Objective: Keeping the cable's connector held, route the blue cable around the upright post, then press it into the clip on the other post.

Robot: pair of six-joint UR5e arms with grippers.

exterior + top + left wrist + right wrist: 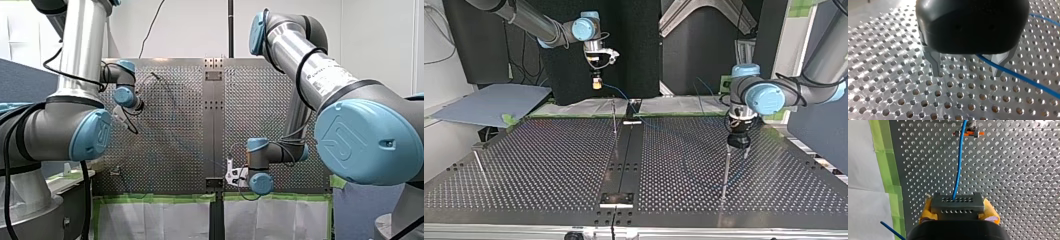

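My right hand point(958, 210): yellow pads point(927, 211) clamped on the dark grey connector point(957, 203), one on either side. Blue cable point(958, 170) leaves the connector's forward face and runs straight ahead over the perforated worktop point(1023, 182) to a small grey-and-orange fitting point(968, 133); cannot tell whether it is seated there. Top view: this hand hangs high above the worktop's far edge, left of centre, and the cable drops from it toward a thin upright post point(614, 117) on the centre line. My left hand point(967, 68): black body, metal fingers point(935, 66) apart, gripping nothing. The cable crosses slantwise just by one fingertip, close above the worktop. Top view: this hand is low at the view's right, just beside a second thin post point(727, 162).
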